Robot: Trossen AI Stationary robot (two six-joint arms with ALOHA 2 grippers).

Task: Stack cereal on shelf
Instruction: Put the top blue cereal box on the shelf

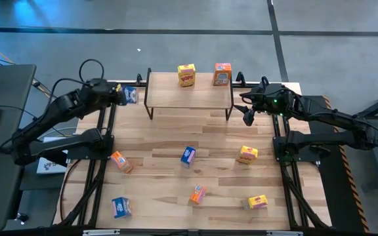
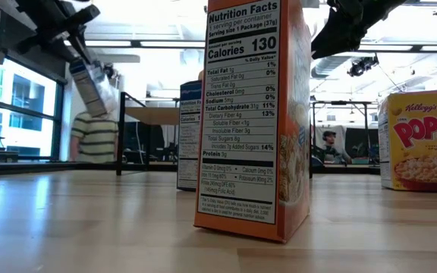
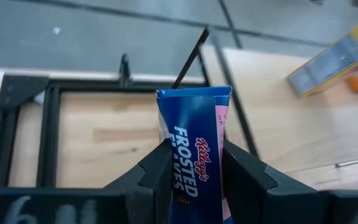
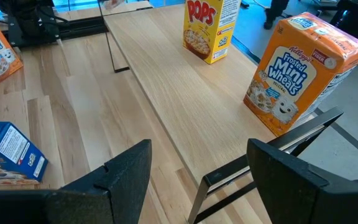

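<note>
Left hand [image 3: 194, 177] clamps blue box [image 3: 194, 149] by broad sides, raised beside shelf [image 1: 189, 95] end for placing; right hand [image 4: 197, 171] open, waiting opposite end.

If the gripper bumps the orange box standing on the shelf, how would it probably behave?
The orange box stands upright on a narrow base, so it would likely tip. It looks like thin cardboard: probably light and easily dented. On the smooth shelf it may also slide.

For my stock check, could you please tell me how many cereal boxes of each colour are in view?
Blue boxes: 3
Yellow boxes: 3
Orange boxes: 3
Total: 9
</note>
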